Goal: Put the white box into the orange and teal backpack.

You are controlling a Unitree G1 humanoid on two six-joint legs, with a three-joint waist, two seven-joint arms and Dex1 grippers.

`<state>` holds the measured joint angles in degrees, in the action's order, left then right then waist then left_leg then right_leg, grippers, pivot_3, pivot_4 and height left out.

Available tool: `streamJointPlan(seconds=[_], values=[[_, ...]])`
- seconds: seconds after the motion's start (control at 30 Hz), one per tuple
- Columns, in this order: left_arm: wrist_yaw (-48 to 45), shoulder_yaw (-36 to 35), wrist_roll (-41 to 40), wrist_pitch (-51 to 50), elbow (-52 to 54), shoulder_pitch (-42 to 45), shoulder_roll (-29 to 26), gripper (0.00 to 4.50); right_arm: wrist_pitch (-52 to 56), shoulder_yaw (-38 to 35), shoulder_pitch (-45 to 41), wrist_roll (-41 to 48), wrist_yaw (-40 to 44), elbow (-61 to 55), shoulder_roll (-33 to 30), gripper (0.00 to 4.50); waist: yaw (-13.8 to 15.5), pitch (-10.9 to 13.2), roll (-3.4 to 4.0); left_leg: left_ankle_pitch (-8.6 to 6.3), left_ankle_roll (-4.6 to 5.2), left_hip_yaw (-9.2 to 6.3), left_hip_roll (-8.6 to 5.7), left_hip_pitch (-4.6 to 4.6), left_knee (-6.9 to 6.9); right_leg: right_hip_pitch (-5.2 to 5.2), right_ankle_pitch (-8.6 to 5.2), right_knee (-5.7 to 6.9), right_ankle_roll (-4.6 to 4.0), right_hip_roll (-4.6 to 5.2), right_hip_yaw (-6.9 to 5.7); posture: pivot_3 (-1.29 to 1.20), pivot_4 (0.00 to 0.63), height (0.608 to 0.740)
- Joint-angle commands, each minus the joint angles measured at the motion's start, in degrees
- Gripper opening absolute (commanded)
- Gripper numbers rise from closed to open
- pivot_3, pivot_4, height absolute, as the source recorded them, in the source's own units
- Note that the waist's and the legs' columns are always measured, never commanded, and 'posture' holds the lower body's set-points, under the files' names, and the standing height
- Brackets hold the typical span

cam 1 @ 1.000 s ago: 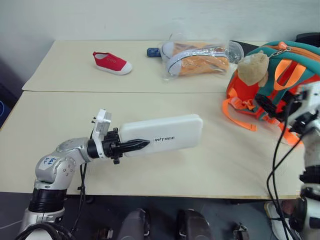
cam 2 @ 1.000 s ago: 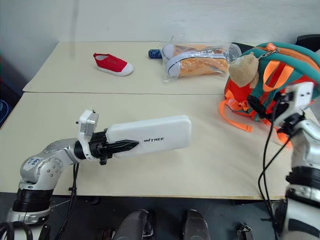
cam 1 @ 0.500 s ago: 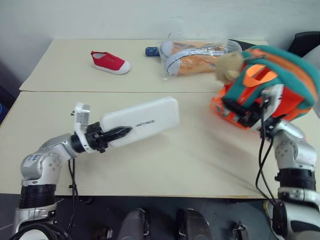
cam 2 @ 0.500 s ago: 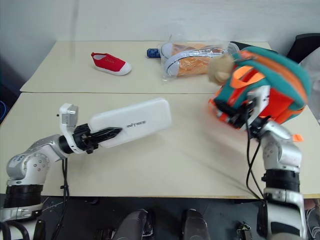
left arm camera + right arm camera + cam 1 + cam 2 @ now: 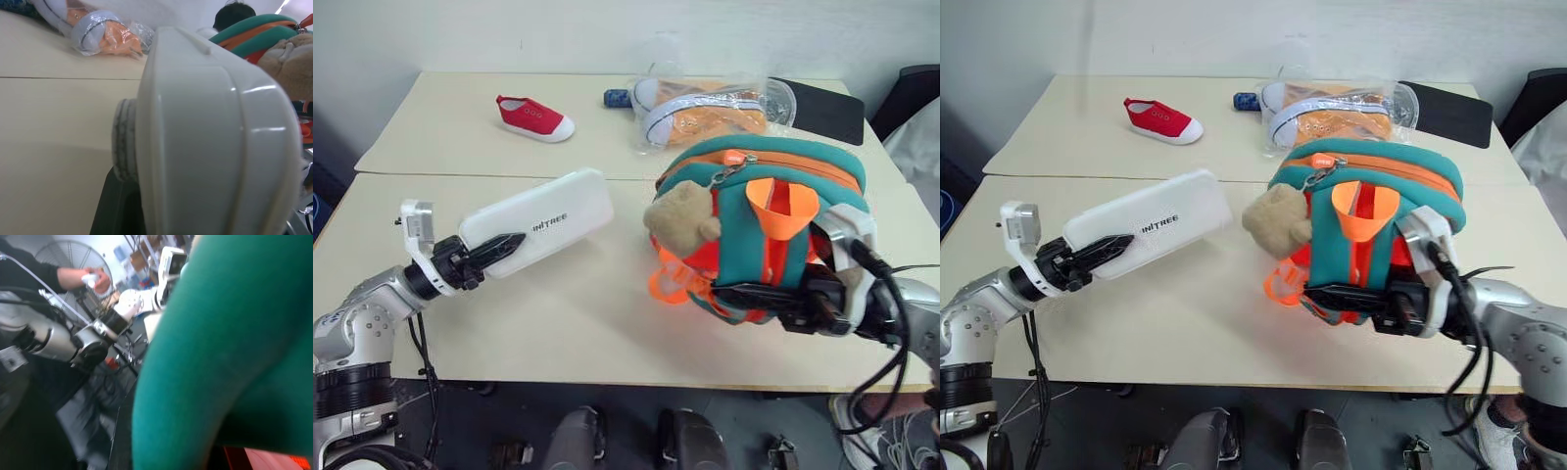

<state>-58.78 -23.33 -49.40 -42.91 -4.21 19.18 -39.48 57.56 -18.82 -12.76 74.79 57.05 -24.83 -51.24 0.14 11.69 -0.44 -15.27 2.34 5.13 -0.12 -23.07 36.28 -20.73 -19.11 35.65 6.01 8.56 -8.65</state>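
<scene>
The white box (image 5: 543, 220), a flat case with dark lettering, hangs tilted above the table's left half. My left gripper (image 5: 509, 243) is shut on its near end, and the left wrist view shows the box (image 5: 210, 137) up close. The orange and teal backpack (image 5: 764, 220) stands at the front centre-right with its orange zip along the top and a tan plush toy (image 5: 680, 220) on its left side. My right gripper (image 5: 749, 294) points left along the backpack's lower front and is shut on it. Teal fabric of the backpack (image 5: 230, 357) sits right against the right wrist camera.
At the back of the table (image 5: 460, 147) lie a red shoe (image 5: 535, 117), a clear bag with orange-and-white shoes (image 5: 710, 110), a small blue object (image 5: 615, 98) and a dark pad (image 5: 818, 106). In the right wrist view a person's hand (image 5: 93, 280) holds something near a fan (image 5: 73, 257).
My right gripper closed on the backpack and pulled it from the far right edge to the front centre, turning it. My left gripper carried the box leftward.
</scene>
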Motion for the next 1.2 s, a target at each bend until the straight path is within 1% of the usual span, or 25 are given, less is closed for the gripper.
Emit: streamJointPlan(seconds=[0.03,0.17,0.27,0.37,0.47,0.73,0.83,0.93,1.03,1.1,1.13,1.2], values=[[0.15,-3.55,-4.55,-1.12,5.83,0.52,-1.20,1.21,0.15,-2.86,0.25,0.13,3.45,2.32,-2.99,0.01,0.04,0.04,-0.10,0.00,0.00,0.00,0.00,0.00,0.02,0.01,0.01,0.00,0.01,0.00,-0.01,0.00,0.150,0.740],[1.98,-2.89,-6.78,-0.84,11.18,3.47,-0.01,1.21,-1.11,-2.52,1.88,-4.96,9.44,5.26,-7.04,0.01,0.26,0.06,-0.12,-0.01,0.01,0.01,-0.01,-0.01,0.04,0.02,0.03,-0.01,0.04,0.00,-0.01,0.00,0.150,0.740],[2.84,3.11,-2.54,3.58,12.73,9.92,2.81,1.21,-2.98,-1.88,2.27,-8.94,12.10,7.90,-8.44,0.01,1.40,0.08,-0.18,-0.01,0.02,0.00,-0.01,-0.03,0.14,0.04,0.04,-0.01,0.05,-0.02,-0.05,0.00,0.150,0.740],[2.17,7.61,2.06,7.72,10.77,13.70,4.88,1.21,-4.59,-0.39,2.12,-11.90,12.99,8.56,-7.90,0.01,1.89,0.08,-0.17,-0.04,0.09,-0.01,-0.08,-0.07,0.32,0.09,0.10,-0.06,0.14,-0.02,-0.06,0.00,0.150,0.740],[-0.07,11.36,3.56,9.45,7.43,17.65,7.00,1.21,-6.14,0.77,1.60,-13.97,12.72,9.19,-6.72,0.01,1.62,0.08,-0.18,-0.07,0.15,0.06,-0.10,-0.08,0.35,0.11,0.15,-0.04,0.23,-0.10,-0.05,0.00,0.150,0.740],[-7.03,19.54,12.58,16.41,0.79,22.53,6.79,1.21,-6.01,-0.16,2.27,-14.25,11.21,8.03,-4.91,0.01,1.45,0.11,-0.22,-0.11,0.22,0.02,-0.09,-0.18,0.70,0.17,0.16,-0.01,0.25,-0.21,-0.31,0.00,0.150,0.740],[-10.70,24.75,18.88,20.79,-0.16,24.55,5.07,1.21,-5.87,-0.90,2.40,-13.88,10.04,7.66,-4.20,0.01,1.67,0.11,-0.22,-0.16,0.30,0.01,-0.11,-0.19,0.83,0.20,0.19,-0.05,0.31,-0.11,-0.28,0.00,0.150,0.740],[-10.67,29.98,26.03,23.94,-3.17,28.41,4.79,1.21,-5.81,-1.06,2.35,-13.72,9.31,7.28,-3.74,0.01,1.82,0.11,-0.22,-0.20,0.34,0.01,-0.12,-0.21,0.83,0.21,0.22,-0.06,0.36,-0.09,-0.26,0.00,0.150,0.740],[-9.37,35.13,32.47,24.28,-7.16,33.40,5.99,1.21,-5.62,-1.01,2.29,-13.39,8.79,7.00,-3.44,0.01,2.01,0.10,-0.22,-0.22,0.37,0.01,-0.12,-0.23,0.83,0.24,0.24,-0.09,0.39,-0.10,-0.27,0.00,0.150,0.740],[-7.12,37.13,34.28,22.30,-11.62,38.67,9.91,1.21,-5.41,-0.74,2.13,-13.28,8.86,6.90,-3.42,0.01,2.43,0.10,-0.22,-0.22,0.38,0.01,-0.14,-0.22,0.85,0.26,0.25,-0.08,0.40,-0.13,-0.30,0.00,0.150,0.740],[-6.01,37.59,34.54,21.54,-14.74,41.88,13.07,1.21,-5.47,-0.41,1.95,-13.46,9.18,6.89,-3.50,0.01,2.64,0.10,-0.22,-0.22,0.39,0.01,-0.15,-0.22,0.89,0.27,0.25,-0.06,0.41,-0.14,-0.32,0.00,0.150,0.740],[-5.09,37.95,35.26,21.17,-19.24,46.00,17.34,1.21,-5.51,0.03,1.62,-13.70,9.47,6.95,-3.55,0.01,2.97,0.11,-0.23,-0.24,0.48,0.02,-0.18,-0.24,0.96,0.29,0.29,-0.07,0.48,-0.14,-0.35,0.00,0.150,0.740]])
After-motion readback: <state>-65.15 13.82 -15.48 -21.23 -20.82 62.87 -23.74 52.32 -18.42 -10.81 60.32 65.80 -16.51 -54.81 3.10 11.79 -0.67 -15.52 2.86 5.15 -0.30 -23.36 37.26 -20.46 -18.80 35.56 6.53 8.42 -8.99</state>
